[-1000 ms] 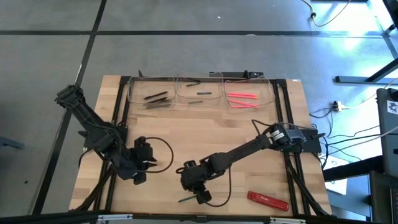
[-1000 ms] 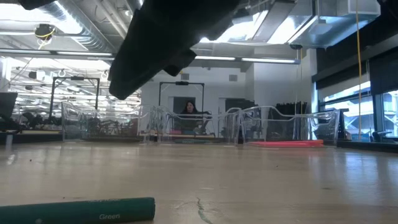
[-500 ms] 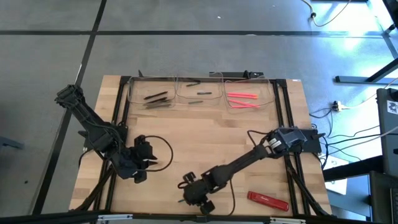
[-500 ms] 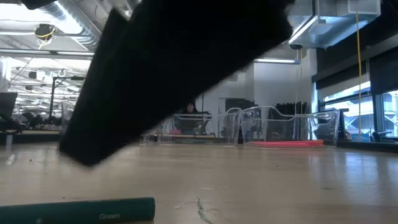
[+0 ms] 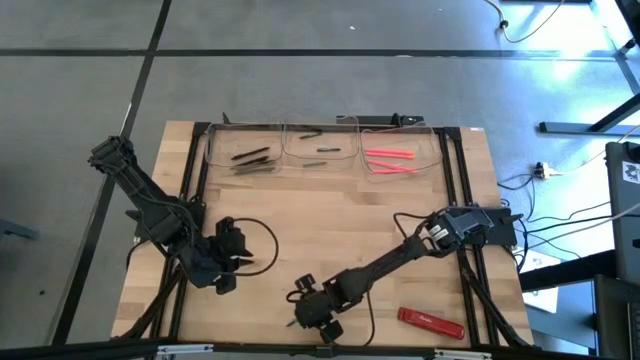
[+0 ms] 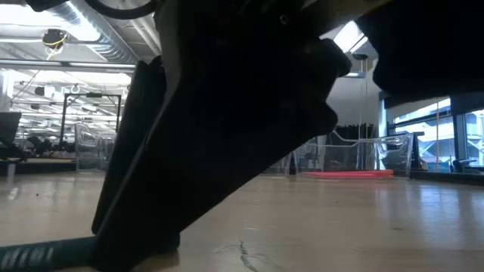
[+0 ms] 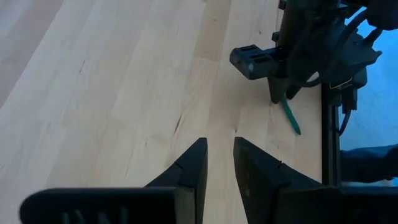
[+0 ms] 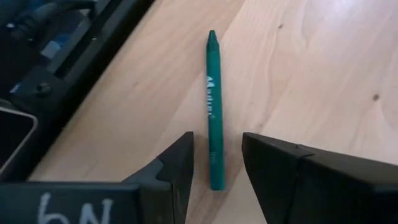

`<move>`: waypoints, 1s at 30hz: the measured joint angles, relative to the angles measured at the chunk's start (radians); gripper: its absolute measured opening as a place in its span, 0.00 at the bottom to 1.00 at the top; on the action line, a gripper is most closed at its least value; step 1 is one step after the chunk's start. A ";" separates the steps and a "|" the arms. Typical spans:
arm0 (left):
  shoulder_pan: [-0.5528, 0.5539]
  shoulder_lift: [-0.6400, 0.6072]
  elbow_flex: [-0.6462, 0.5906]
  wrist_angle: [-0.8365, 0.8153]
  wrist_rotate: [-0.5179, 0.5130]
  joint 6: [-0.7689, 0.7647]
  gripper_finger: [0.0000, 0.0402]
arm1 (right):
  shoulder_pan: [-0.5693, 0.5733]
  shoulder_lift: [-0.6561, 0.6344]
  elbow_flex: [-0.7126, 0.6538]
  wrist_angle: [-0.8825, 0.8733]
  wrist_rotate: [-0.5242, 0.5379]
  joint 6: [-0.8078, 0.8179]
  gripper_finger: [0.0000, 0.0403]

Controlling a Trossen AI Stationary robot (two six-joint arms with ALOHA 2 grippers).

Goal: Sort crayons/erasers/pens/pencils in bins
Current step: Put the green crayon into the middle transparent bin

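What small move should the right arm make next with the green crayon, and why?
Probably close the jaws. The right gripper is low at the table's near edge, its open jaws standing either side of the green crayon, which lies flat on the wood, not yet gripped. The left gripper waits apart.

A green paper-wrapped crayon [image 8: 214, 118] lies flat on the wooden tabletop's near edge. Three clear plastic bins [image 5: 320, 148] sit in a row at the far edge, holding dark and pink sticks.

A robotics lab — exposed ceiling ducts [image 6: 83, 26], strip lights, other workstations beyond the wooden table [image 5: 330, 220] — on grey concrete floor [image 5: 80, 110].
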 joint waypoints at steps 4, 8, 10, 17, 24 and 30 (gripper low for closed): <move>0.000 0.000 0.000 0.000 0.000 0.000 0.18 | 0.000 0.000 0.000 0.000 0.023 0.003 0.34; 0.000 0.000 0.000 0.001 0.000 0.000 0.18 | -0.003 0.000 -0.001 0.000 0.035 0.001 0.34; 0.000 0.000 0.000 0.000 0.000 0.000 0.18 | -0.004 0.000 -0.001 -0.004 0.035 0.001 0.34; 0.000 0.000 0.000 0.001 0.000 0.000 0.18 | -0.004 0.000 -0.001 -0.014 0.037 -0.014 0.27; 0.000 0.000 0.000 0.001 0.000 0.000 0.18 | -0.004 0.000 -0.002 -0.015 0.034 -0.041 0.22; 0.000 0.000 0.000 0.001 0.000 0.000 0.18 | -0.006 0.000 -0.002 -0.020 -0.002 -0.043 0.22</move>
